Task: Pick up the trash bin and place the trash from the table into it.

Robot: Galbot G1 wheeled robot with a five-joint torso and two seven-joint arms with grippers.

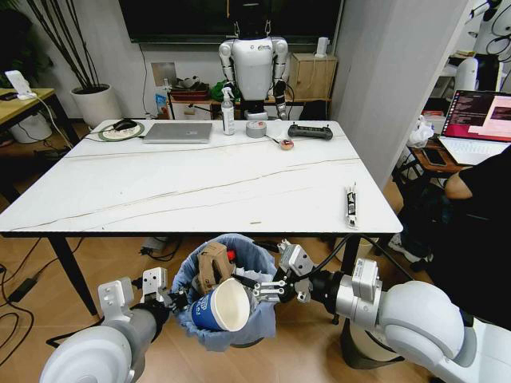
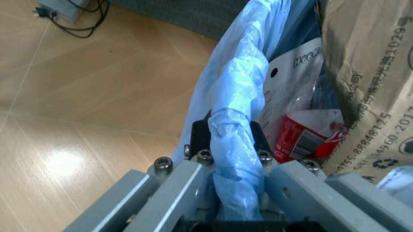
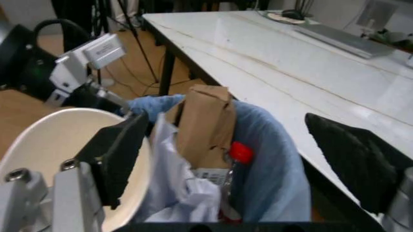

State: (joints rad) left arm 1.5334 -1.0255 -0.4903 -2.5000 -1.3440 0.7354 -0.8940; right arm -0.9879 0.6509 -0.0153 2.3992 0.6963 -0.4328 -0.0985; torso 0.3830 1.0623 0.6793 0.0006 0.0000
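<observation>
Clamped tight on the bin's rim, the left gripper (image 2: 235, 159) pinches the blue bag (image 2: 239, 96) between its fingers and holds the trash bin (image 1: 239, 331) up off the floor, just in front of the near edge of the table (image 1: 200, 187). On the right, the right gripper (image 1: 267, 289) sits at the bin's mouth with its fingers spread apart, one beside the blue paper cup (image 1: 221, 306) that rests on top of the pile.

Inside the bin are the brown cardboard box (image 3: 205, 125), a red-labelled bottle (image 2: 306, 137) and crumpled white paper (image 3: 187, 193) (it looks quite full). So most of the job seems done. One small dark wrapper-like thing (image 1: 350, 206) lies near the table's right edge and may be trash too. The laptop (image 1: 177, 132), spray bottle (image 1: 228, 112) and tape roll (image 1: 256, 128) at the far side are not trash.
</observation>
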